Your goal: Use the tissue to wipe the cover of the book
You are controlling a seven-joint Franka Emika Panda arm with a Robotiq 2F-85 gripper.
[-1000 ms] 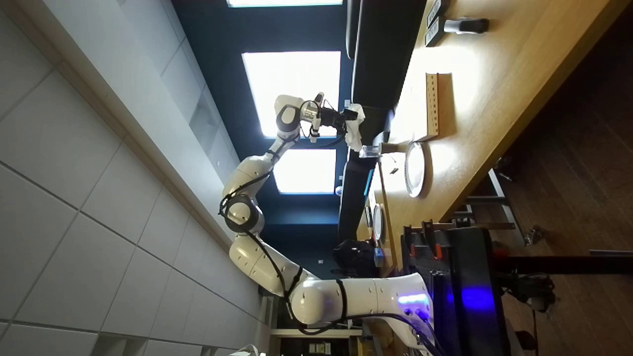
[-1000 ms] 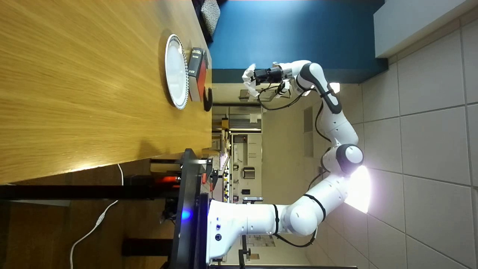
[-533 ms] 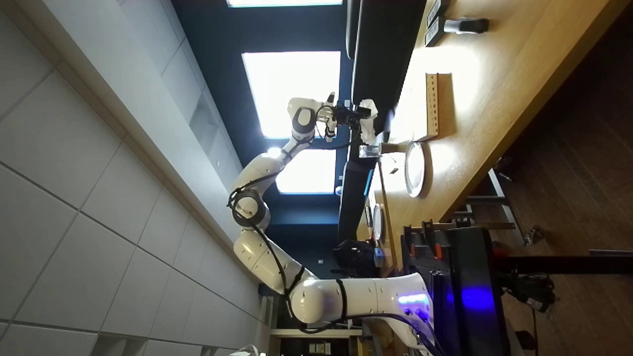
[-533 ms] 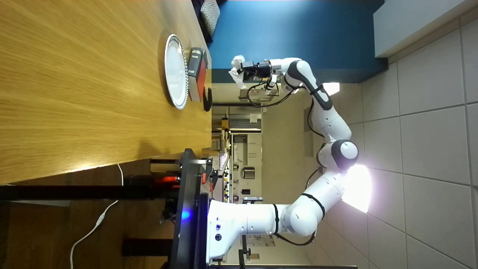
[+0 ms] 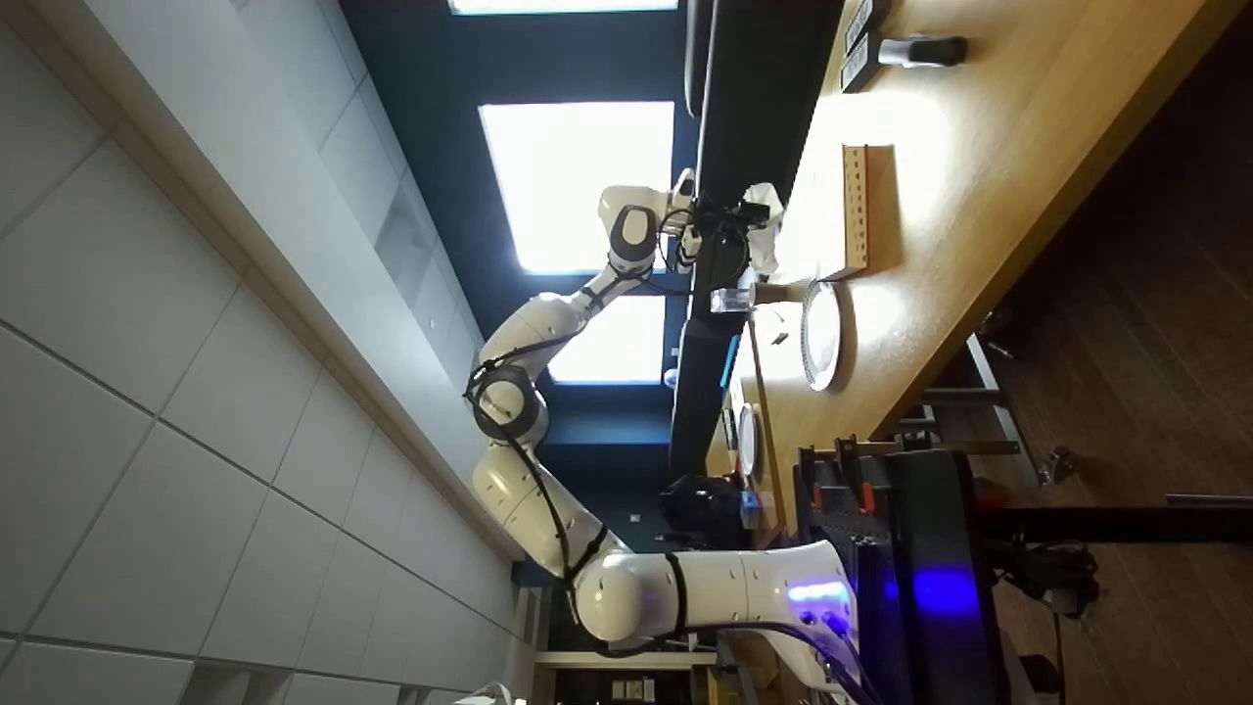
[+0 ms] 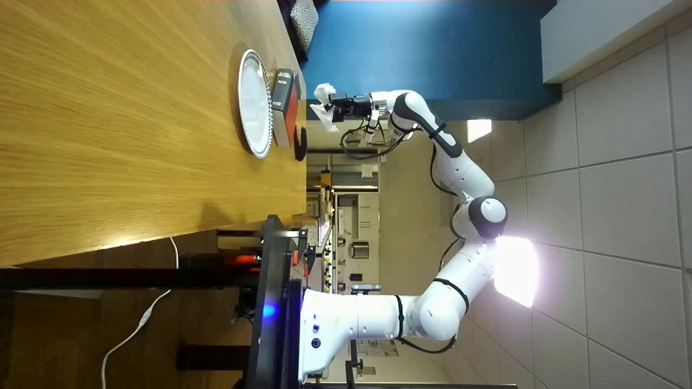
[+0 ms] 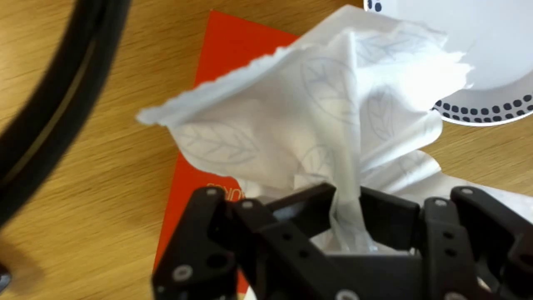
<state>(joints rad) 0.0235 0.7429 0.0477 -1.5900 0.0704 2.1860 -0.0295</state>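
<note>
Looping down the left of my wrist view, a dark cable (image 7: 91,66) arcs over the wooden table (image 7: 112,175), slack probably left for wrist turns. Next, the book (image 7: 191,183) lies flat there, red cover (image 7: 241,46) up, presumably to offer a level face for wiping. Over it at center, the leaf-printed tissue (image 7: 270,125) spreads in loose folds; an exterior view shows this tissue (image 6: 323,93) above the cover, apart from it, I judge to line up the wipe. Just below, my claw (image 7: 347,208), jaws drawn nearly together, pinches a gathered fold, likely so paper rather than hard jaws meets the cover. At far right, a dot-rimmed plate (image 7: 495,41) sits near the book, apparently incidental.
</note>
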